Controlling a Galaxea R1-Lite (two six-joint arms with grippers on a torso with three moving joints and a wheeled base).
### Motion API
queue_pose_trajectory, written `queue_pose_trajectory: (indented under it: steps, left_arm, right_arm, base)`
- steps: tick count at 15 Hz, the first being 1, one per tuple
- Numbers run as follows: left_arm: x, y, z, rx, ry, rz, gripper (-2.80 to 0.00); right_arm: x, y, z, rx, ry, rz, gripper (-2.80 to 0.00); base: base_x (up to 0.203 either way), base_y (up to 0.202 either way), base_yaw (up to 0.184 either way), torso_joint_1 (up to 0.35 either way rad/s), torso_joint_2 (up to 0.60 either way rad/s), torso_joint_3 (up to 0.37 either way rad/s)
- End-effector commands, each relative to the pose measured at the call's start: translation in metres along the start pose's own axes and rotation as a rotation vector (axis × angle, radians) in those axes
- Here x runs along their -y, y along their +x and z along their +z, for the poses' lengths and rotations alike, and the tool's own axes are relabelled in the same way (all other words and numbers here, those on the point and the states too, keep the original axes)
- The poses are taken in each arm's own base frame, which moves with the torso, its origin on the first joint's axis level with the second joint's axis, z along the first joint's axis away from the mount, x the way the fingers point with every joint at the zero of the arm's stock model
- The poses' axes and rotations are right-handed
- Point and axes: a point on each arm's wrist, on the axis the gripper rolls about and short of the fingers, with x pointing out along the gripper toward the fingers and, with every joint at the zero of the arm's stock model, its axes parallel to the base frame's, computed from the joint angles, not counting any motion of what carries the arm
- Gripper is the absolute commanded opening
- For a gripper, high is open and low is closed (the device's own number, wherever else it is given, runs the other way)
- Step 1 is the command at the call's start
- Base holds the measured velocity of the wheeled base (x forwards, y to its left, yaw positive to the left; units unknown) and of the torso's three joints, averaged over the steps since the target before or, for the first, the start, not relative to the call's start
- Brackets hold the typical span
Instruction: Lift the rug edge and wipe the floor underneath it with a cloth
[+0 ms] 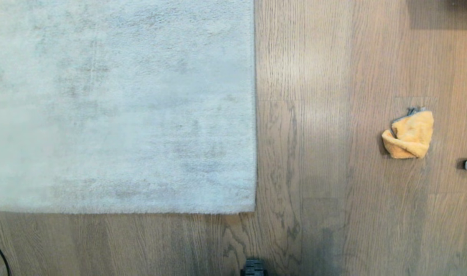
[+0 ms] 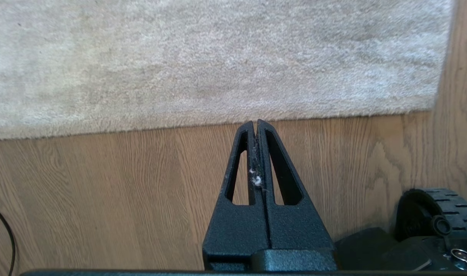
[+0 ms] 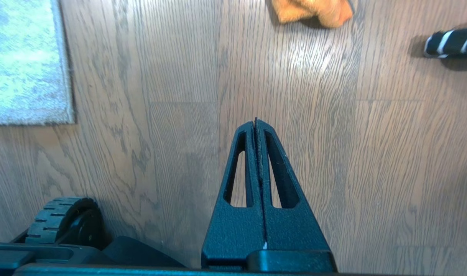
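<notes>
wood floor [image 1: 325, 153], rug edge [image 1: 254, 107] flat; cloth [image 1: 409, 135] crumpled, no legible label (perhaps hidden); left hand [image 2: 256, 122], right hand [image 3: 255, 121] closed, empty.

Left end effector [image 2: 256, 123] closed, empty, hovering over the floor [image 2: 103, 184]; its tips near the rug edge [image 2: 141, 128]; a wheel [image 2: 440, 209] alongside.

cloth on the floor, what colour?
Orange-yellow, with thin grey trim at one edge: the cloth shows best in the head view.

Wood floor [image 1: 325, 153] bears rug [image 1: 122, 107] and cloth [image 1: 410, 136].
</notes>
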Motion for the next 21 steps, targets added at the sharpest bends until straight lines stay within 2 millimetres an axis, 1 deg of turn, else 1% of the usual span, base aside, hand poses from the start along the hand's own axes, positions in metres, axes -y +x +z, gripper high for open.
queue_pose_trajectory:
  steps: [1, 21]
  left_arm:
    - [0.0, 0.0001, 0.0, 0.0, 0.001, 0.0, -2.8]
    - [-0.0001, -0.0001, 0.0005, 0.002, -0.01, 0.005, -2.8]
  right_arm:
    - [0.0, 0.0001, 0.0001, -0.001, -0.001, 0.0, -2.8]
    - [0.0, 0.0001, 0.0001, -0.001, -0.001, 0.001, -2.8]
  base:
    - [0.0, 0.0, 0.0, -0.002, 0.0, 0.207]
    - [0.0, 0.0, 0.0, 0.001, 0.0, 0.203]
